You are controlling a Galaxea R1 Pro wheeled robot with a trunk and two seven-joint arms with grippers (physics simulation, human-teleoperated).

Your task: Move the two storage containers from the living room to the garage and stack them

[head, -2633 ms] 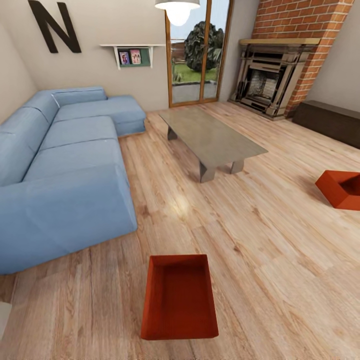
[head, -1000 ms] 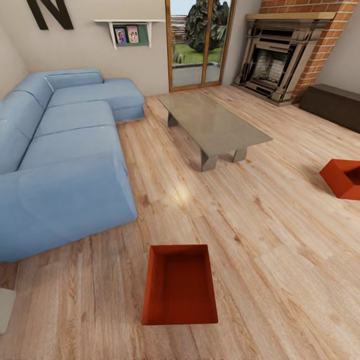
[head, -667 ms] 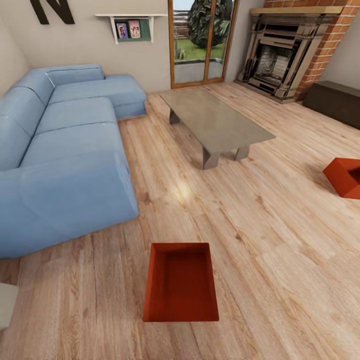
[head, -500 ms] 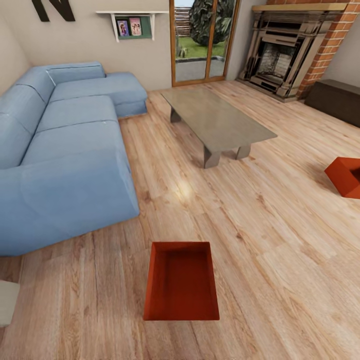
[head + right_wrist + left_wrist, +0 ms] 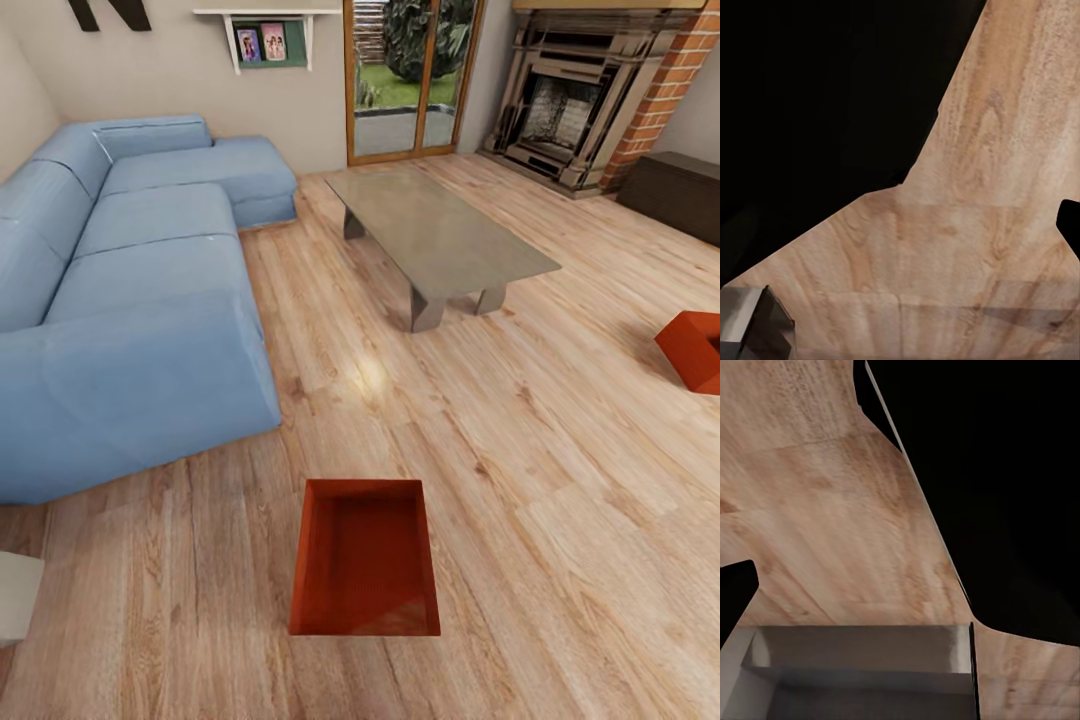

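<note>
Camera tilted down; near storage container (image 5: 365, 560) unmoved; end effector state unclear.

Dark robot body parts beside both wrist cameras, fingers not discernible, arms apparently held low

Head view bright, evenly lit; daylight thru glass door (image 5: 413, 75) at top centre; soft glare patch on wood floor (image 5: 368, 375) mid-frame; near red bin (image 5: 365, 556) has shaded interior w/ a faint sheen low on its inside; slight softness overall, straight lines lean toward frame edges; both wrist views dimmer, grainy, w/ big black unlit areas; floor grain blurred there.
</note>
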